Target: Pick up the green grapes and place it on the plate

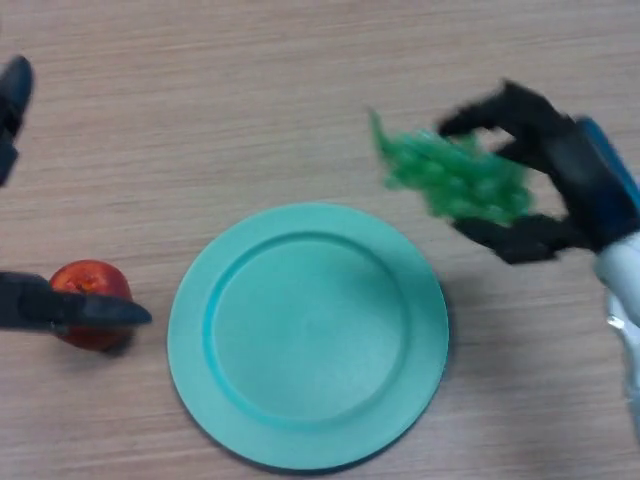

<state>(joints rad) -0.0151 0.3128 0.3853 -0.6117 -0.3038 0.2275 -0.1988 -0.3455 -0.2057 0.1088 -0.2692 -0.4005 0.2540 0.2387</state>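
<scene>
A bunch of green grapes (455, 178) hangs above the wooden table, just beyond the plate's upper right rim. My right hand (560, 170) comes in from the right with its fingers and thumb curled round the bunch. The teal plate (200, 330) lies at the centre near the front, with nothing on it. My left hand (60, 308) shows at the left edge, its straight fingers lying in front of a red apple, with another part of it at the top left corner.
A red apple (88, 285) sits on the table left of the plate, partly hidden by my left hand. The wooden table (250, 110) stretches behind the plate.
</scene>
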